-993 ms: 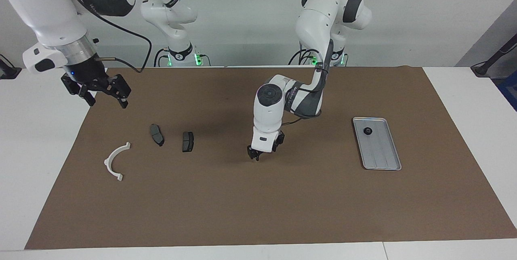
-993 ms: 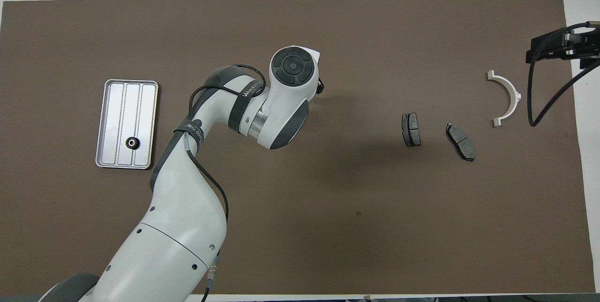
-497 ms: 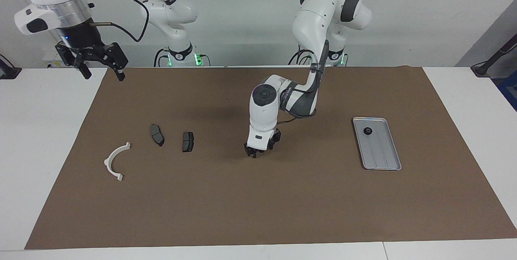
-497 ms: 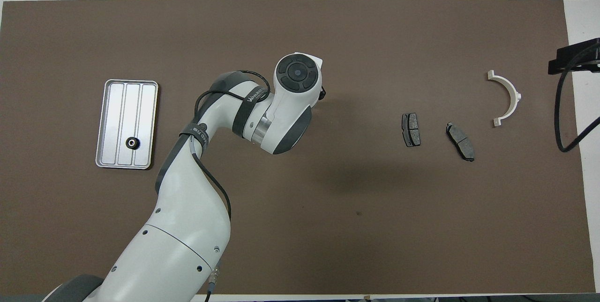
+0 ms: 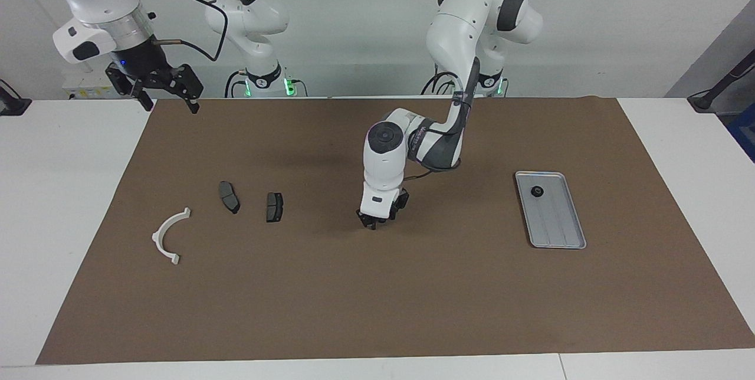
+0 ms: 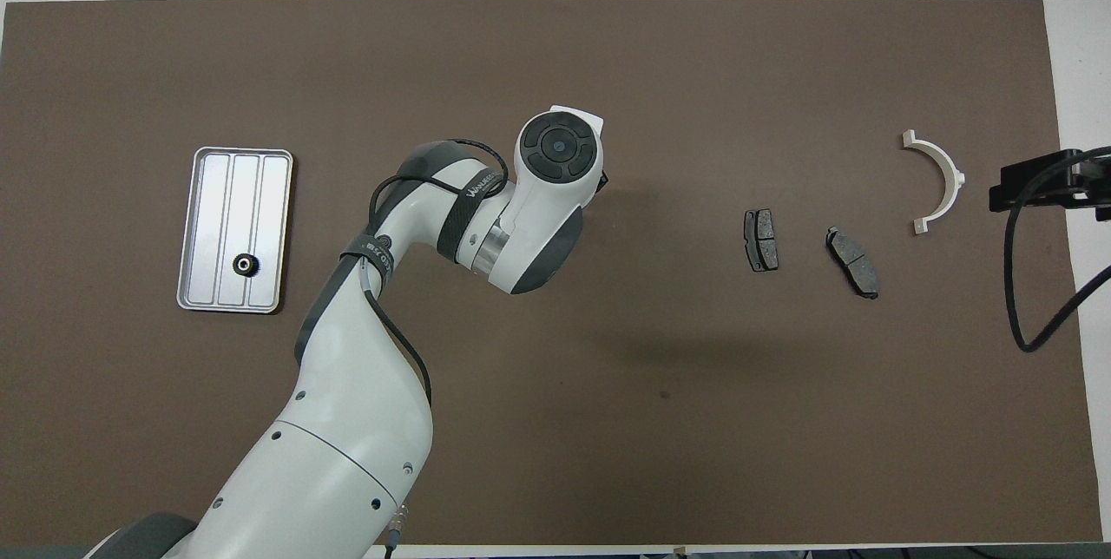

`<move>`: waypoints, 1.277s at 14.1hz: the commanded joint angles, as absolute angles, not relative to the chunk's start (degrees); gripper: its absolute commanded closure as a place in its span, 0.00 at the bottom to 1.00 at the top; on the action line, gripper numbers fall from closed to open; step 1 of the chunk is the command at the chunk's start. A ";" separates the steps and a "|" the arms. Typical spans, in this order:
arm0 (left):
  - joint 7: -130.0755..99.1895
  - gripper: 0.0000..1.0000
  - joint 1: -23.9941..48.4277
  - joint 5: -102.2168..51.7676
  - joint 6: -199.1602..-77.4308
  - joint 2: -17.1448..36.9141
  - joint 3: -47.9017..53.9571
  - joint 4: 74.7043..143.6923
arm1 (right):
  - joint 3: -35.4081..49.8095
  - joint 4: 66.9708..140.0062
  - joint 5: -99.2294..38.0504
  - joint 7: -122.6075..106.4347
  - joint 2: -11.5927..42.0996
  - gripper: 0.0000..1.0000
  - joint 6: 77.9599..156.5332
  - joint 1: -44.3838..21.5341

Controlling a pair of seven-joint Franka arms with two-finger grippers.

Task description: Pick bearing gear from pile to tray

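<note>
The silver ribbed tray (image 5: 557, 232) lies toward the left arm's end of the mat, with a small black bearing gear (image 5: 537, 192) in its end nearer the robots; both also show in the overhead view, tray (image 6: 260, 194) and gear (image 6: 246, 264). The pile is a white half-ring bracket (image 5: 168, 234) and two dark brake pads (image 5: 229, 196) (image 5: 274, 206) toward the right arm's end. My left gripper (image 5: 370, 222) hangs low over the bare mat between pads and tray. My right gripper (image 5: 170, 100) is open and empty, high over the mat's edge.
A brown mat (image 5: 377, 297) covers most of the white table. In the overhead view the left arm's wrist (image 6: 558, 145) hides its own gripper. The right gripper (image 6: 1041, 186) shows beside the bracket (image 6: 942, 181) at the mat's edge.
The left gripper has barely moved. The right gripper has risen from beside the pile and pulled back toward the robots.
</note>
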State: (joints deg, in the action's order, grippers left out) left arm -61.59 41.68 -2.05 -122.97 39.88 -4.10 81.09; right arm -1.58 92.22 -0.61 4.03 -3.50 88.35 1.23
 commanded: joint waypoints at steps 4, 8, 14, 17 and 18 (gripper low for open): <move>-62.05 0.85 42.54 -3.34 -125.33 37.27 -5.01 85.78 | -1.14 95.45 0.00 2.20 -6.15 0.00 89.30 2.81; -63.11 1.00 42.28 -3.25 -119.65 37.18 -5.71 83.95 | -1.14 95.36 -0.26 2.46 -6.15 0.00 88.77 2.81; -57.67 1.00 34.47 -2.55 -114.52 28.75 -6.94 87.01 | -1.23 95.36 -0.26 2.37 -6.24 0.00 87.89 2.90; -48.91 1.00 28.68 -2.55 -114.61 24.37 -6.94 92.17 | -1.14 95.10 0.00 2.11 -6.15 0.00 87.54 2.90; -44.17 1.00 26.30 -2.55 -115.39 22.43 -6.94 95.33 | -1.06 95.10 0.00 2.11 -6.15 0.00 87.45 2.90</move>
State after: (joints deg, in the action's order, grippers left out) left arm -51.27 30.14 -2.08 -114.24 27.79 -7.43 87.21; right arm -1.75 93.70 -0.61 3.40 -4.70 87.90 1.92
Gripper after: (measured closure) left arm 0.758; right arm 0.000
